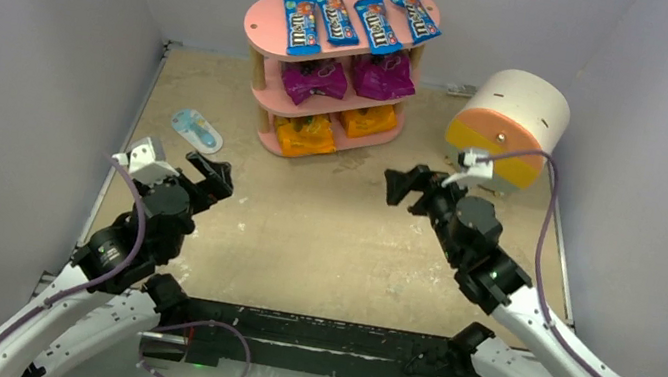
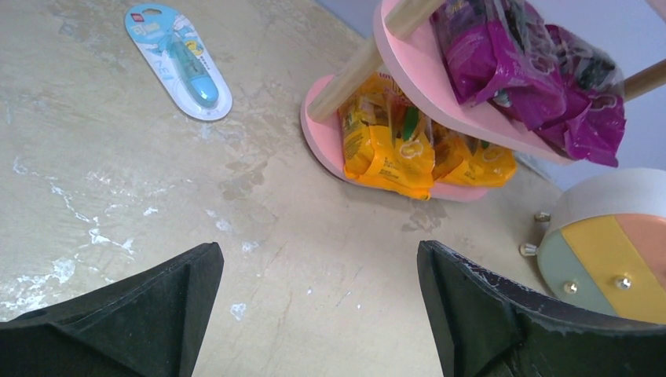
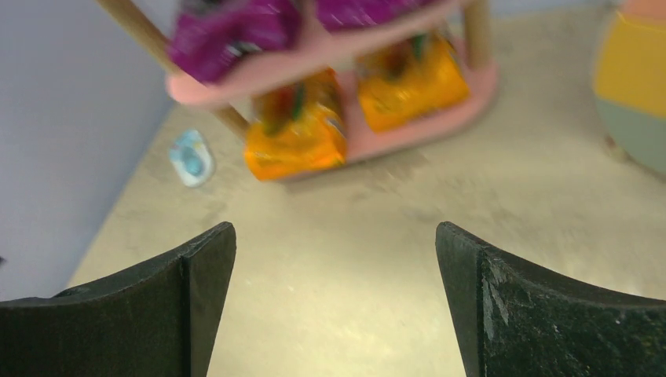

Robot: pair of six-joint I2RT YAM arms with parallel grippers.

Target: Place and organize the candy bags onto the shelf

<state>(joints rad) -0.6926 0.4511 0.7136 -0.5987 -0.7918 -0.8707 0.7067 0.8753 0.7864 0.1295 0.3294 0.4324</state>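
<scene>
Both pincers, left gripper (image 1: 213, 172) and right gripper (image 1: 411, 183), gape empty. The glossy candy bags (image 1: 306, 134) all sit on the pink three-tier oval shelf (image 1: 258, 17), so seemingly only pulling back is left.

Candy bags (image 1: 315, 79) all on shelf (image 1: 262, 17); L claw (image 1: 209, 172), R claw (image 1: 409, 182) spread wide.

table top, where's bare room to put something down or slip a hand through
Widest bare patch: mid-table, between the left gripper and right gripper, up to the foot of the shelf. Narrower: between shelf and drawer unit; between oval pack and left wall. Crowded: every shelf tier, with blue packets, purple bags, orange bags.
</scene>
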